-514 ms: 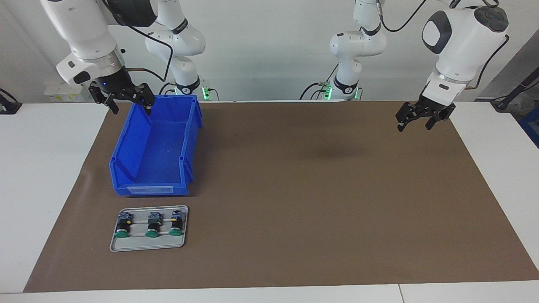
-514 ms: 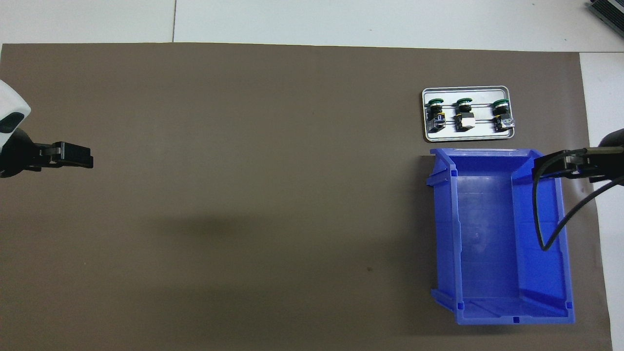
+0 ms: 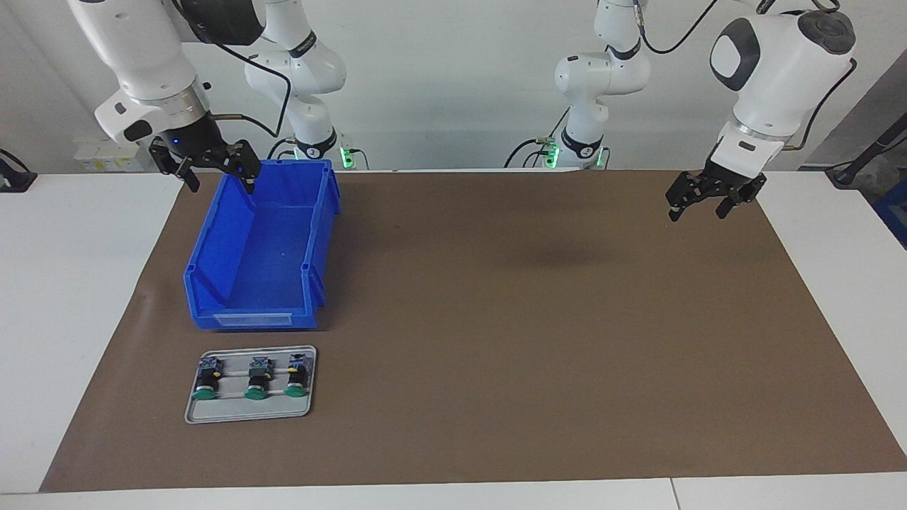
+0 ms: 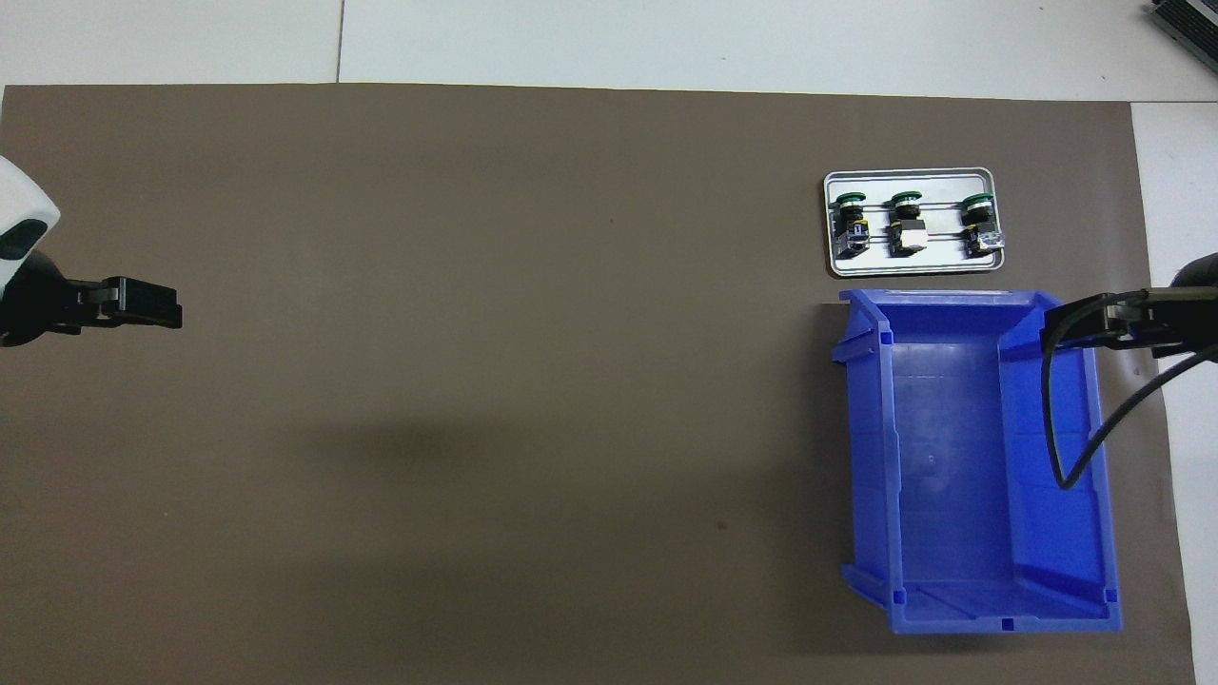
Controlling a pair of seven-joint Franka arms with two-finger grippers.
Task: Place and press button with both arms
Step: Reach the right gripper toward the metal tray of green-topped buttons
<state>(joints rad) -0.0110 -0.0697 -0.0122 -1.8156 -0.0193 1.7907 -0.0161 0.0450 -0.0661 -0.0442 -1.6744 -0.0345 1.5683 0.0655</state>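
Three green-capped buttons lie side by side in a small silver tray [image 3: 248, 419]: one [image 3: 205, 383] toward the right arm's end, one [image 3: 256, 380] in the middle, one [image 3: 297, 379] on the other end. They also show in the overhead view [image 4: 906, 224]. My right gripper [image 3: 221, 187] is open and empty, raised over the blue bin's [image 3: 227, 241] end nearest the tray. It also shows in the overhead view [image 4: 1051, 328]. My left gripper [image 3: 696, 212] is open and empty above the brown mat [image 3: 538, 319], at the left arm's end. It also shows in the overhead view [image 4: 171, 312].
The empty blue bin [image 4: 871, 457] stands between the robots and the tray [image 4: 909, 269]. A black cable [image 4: 1056, 428] hangs from the right wrist over the bin. White table [image 3: 78, 283] borders the mat.
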